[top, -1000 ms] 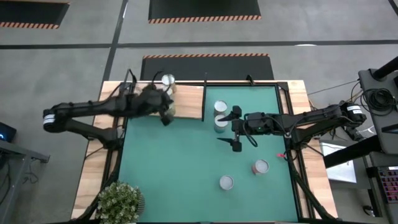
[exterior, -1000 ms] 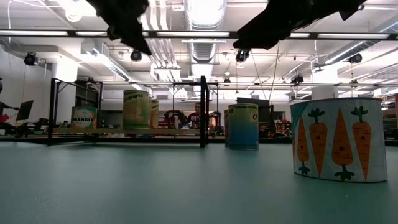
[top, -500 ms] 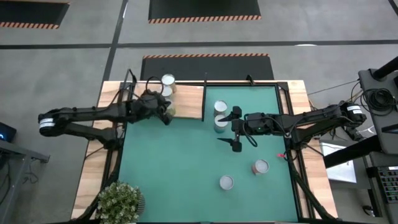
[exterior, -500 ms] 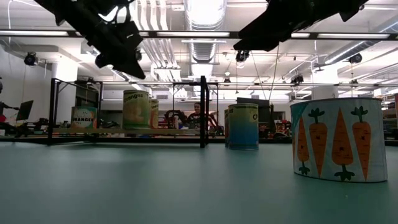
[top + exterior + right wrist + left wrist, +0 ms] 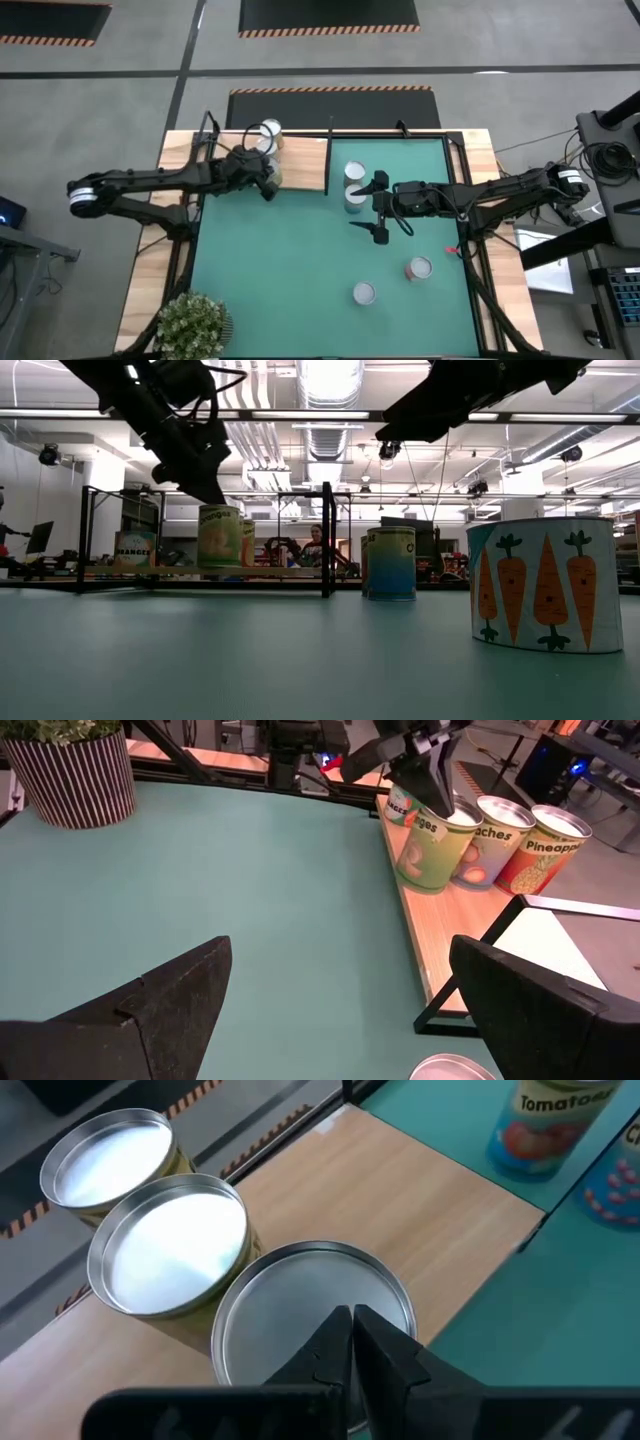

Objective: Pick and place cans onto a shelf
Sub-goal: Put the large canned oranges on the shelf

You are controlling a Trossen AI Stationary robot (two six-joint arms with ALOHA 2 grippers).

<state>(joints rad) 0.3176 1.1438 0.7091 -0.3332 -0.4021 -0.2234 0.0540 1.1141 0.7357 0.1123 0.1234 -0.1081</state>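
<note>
The left end effector [image 5: 352, 1342] has its fingers pressed together and holds nothing; it hovers just above the nearest of three cans [image 5: 312, 1305] standing in a row on the shelf [image 5: 300, 165], at about 11 o'clock on the surface [image 5: 300, 260]. I judge a placing step is finished, so the next move is to push the nearest can further back on the shelf. The right end effector [image 5: 380, 208] is spread wide and empty, beside two cans [image 5: 354, 187] near 12 o'clock; two more cans [image 5: 391, 280] stand at 5 o'clock.
</note>
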